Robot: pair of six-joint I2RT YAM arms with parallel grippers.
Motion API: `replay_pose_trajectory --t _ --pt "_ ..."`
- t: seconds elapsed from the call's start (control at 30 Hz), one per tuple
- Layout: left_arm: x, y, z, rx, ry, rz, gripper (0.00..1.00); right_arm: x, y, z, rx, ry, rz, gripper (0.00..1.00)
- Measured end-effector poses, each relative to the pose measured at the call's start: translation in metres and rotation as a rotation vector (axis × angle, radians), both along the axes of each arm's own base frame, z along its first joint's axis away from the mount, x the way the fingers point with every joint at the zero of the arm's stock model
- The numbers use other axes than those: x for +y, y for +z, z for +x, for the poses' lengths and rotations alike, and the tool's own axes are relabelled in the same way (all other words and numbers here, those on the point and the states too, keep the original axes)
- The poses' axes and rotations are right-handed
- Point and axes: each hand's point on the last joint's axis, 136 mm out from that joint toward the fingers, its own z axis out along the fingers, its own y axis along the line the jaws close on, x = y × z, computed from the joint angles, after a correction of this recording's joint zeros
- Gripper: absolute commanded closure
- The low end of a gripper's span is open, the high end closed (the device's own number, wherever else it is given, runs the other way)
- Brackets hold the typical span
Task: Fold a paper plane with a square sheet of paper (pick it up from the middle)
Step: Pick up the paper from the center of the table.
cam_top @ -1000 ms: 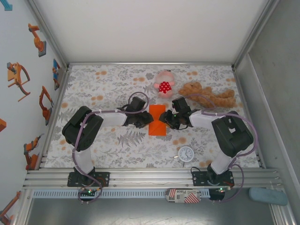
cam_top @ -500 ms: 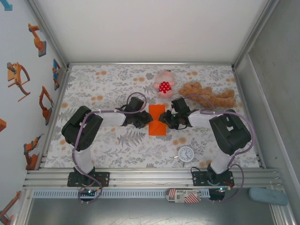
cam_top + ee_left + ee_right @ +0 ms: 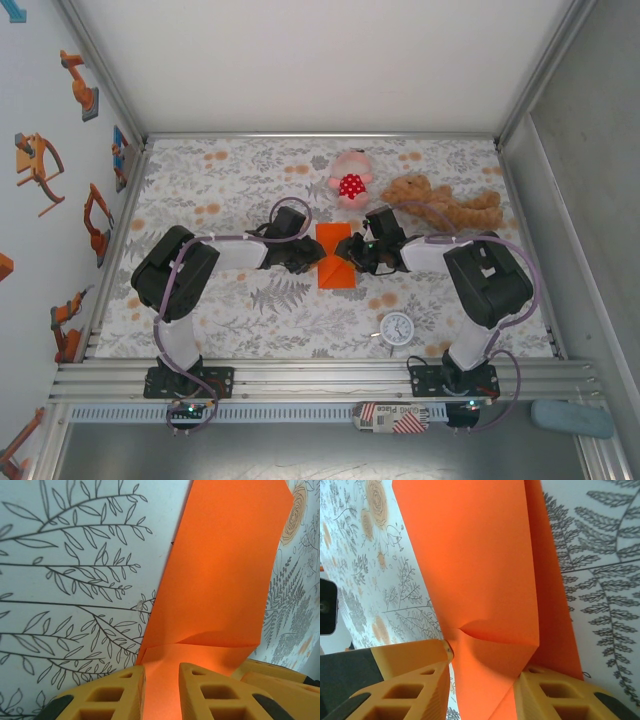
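Note:
The square sheet of paper (image 3: 337,262), bright orange and folded into a narrow strip, lies at the middle of the floral table. Its waist is covered by my grippers on both sides. My left gripper (image 3: 314,258) sits at its left edge. In the left wrist view the paper (image 3: 225,570) runs up between the yellow fingers (image 3: 120,690), with my left gripper (image 3: 161,669) part open. My right gripper (image 3: 352,256) sits at the right edge. In the right wrist view the paper (image 3: 480,565) buckles into a crease between both pads, with my right gripper (image 3: 487,662) closing on it.
A pink plush toy with a red spotted front (image 3: 350,183) lies just beyond the paper. A brown teddy bear (image 3: 445,203) lies beyond the right arm. A small round clock (image 3: 397,328) lies nearer the front, right of centre.
The right gripper has edged left onto the paper and its jaws have narrowed. The paper's right edge is now more covered at the middle. The left gripper has held still.

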Motion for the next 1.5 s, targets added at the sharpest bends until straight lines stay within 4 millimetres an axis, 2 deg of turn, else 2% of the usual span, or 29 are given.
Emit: replay_pose_trajectory --t 0.2,0.43,0.63,0.77,0.97,1.1,1.2,1.27,1.37,1.5 --pt "0.0 0.0 0.0 0.0 0.0 0.0 0.75 0.001 -0.002 -0.004 0.001 -0.001 0.032 0.68" --pt "0.0 0.0 0.0 0.0 0.001 0.0 0.75 0.002 -0.005 -0.01 -0.008 0.002 0.062 0.81" --pt "0.0 0.0 0.0 0.003 0.004 -0.001 0.75 0.008 0.002 -0.006 -0.054 0.018 0.105 0.86" --pt "0.0 0.0 0.0 0.006 0.009 -0.003 0.74 0.01 0.0 -0.003 -0.062 0.02 0.112 0.88" --pt "0.001 0.004 0.003 0.004 0.019 -0.013 0.66 0.011 0.001 -0.002 -0.074 0.023 0.12 0.96" --pt "0.009 0.017 0.009 -0.026 0.048 -0.025 0.58 0.011 0.004 -0.001 -0.092 0.032 0.119 0.97" --pt "0.023 0.034 0.011 -0.079 0.084 -0.038 0.52 0.012 0.019 0.001 -0.139 0.048 0.124 0.98" --pt "0.033 0.047 0.011 -0.121 0.11 -0.055 0.46 0.013 0.037 0.004 -0.185 0.059 0.139 0.98" --pt "0.047 0.07 0.011 -0.197 0.144 -0.093 0.35 0.019 0.072 0.011 -0.278 0.084 0.178 0.99" --pt "0.053 0.115 0.01 -0.332 0.161 -0.188 0.17 0.029 0.126 0.019 -0.39 0.118 0.249 1.0"
